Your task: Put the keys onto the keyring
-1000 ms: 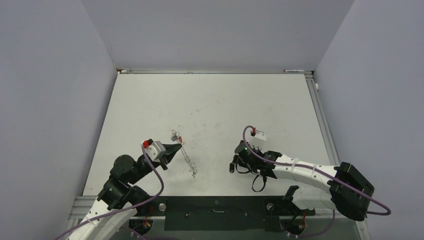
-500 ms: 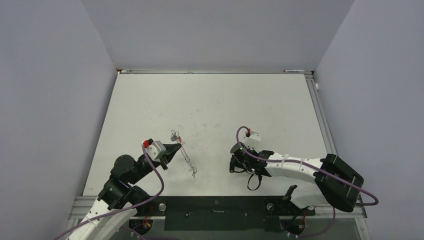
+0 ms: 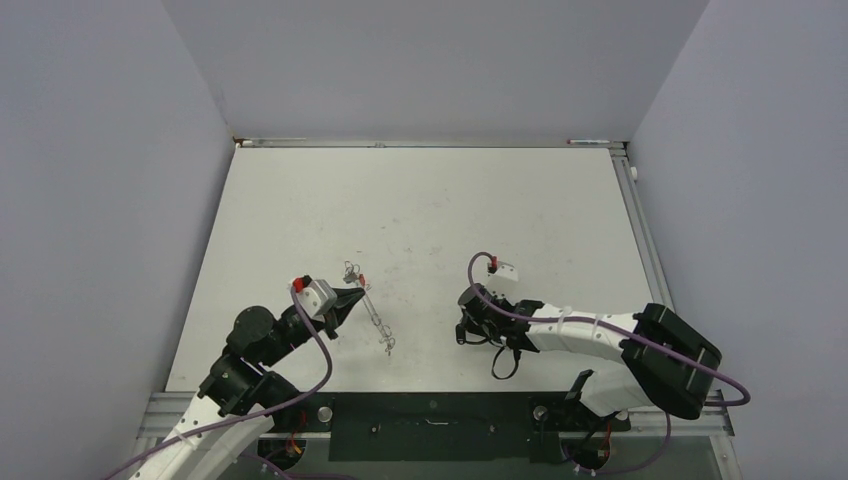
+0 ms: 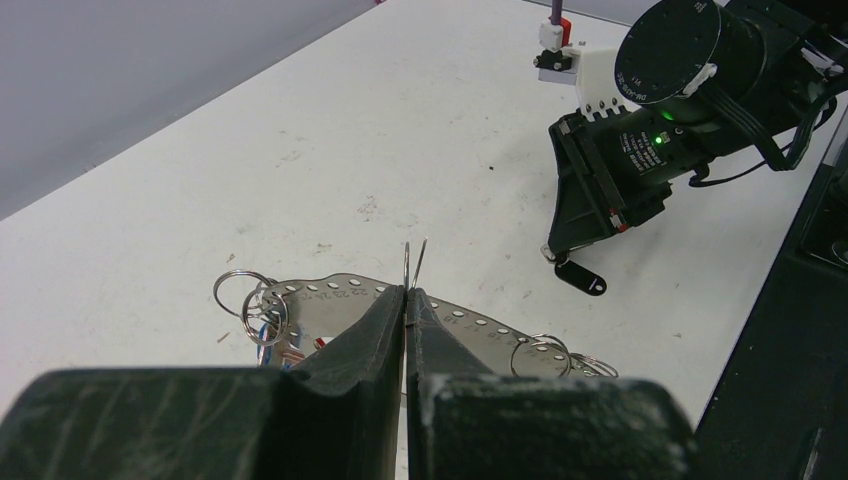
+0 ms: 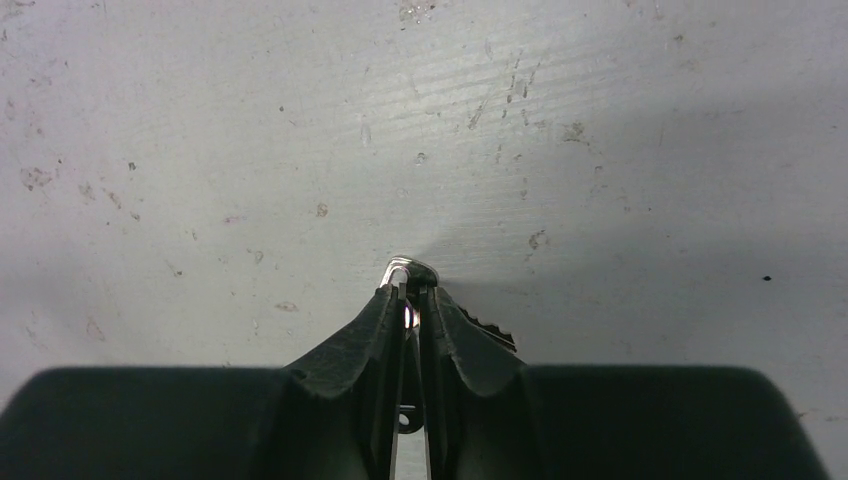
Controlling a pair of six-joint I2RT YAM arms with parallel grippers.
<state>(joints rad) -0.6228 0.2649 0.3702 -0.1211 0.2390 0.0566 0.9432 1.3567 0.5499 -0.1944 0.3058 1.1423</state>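
The left gripper [image 4: 407, 295] has its jaws pressed fully together on the thin wire of the keyring [image 4: 411, 258], which stands edge-on above the fingertips, well above the white table [image 3: 420, 200]. Blue and red key heads [image 4: 282, 338] bunch just beside the keyring, on its left in the wrist view. Well to the right of the keyring, the right gripper [image 5: 412, 295] points down at the table, its jaws drawn almost together, closing on a small black and silver object [image 5: 412, 270].
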